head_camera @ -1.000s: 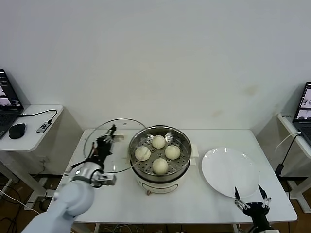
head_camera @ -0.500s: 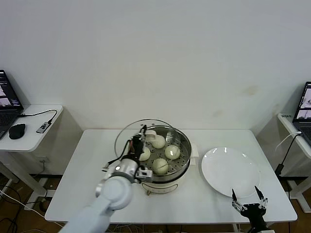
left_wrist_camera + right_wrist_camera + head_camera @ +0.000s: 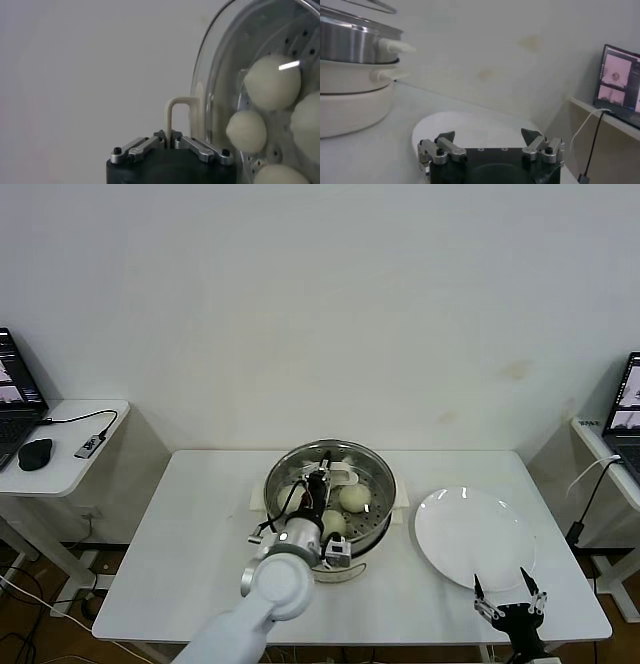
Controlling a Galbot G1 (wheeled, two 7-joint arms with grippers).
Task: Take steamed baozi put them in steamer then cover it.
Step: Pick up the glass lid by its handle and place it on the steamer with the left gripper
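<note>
The steamer [image 3: 375, 496] is seen as shiny polished metal with a perforated floor, set on a smooth cream plastic base. The cover [image 3: 220, 75] is clear glossy glass. The buns [image 3: 272, 82] look smooth and matt. The plate [image 3: 470, 534] appears glossy white.

The steamer [image 3: 372, 484], a shiny steel pot with a perforated floor on a cream-white base, stands mid-table. The steamed baozi [image 3: 272, 81], smooth cream-white buns, sit inside it. The cover [image 3: 212, 90], clear glass with a metal rim, is over the pot, its cream handle [image 3: 179, 116] clamped by the left gripper [image 3: 169, 140].
</note>
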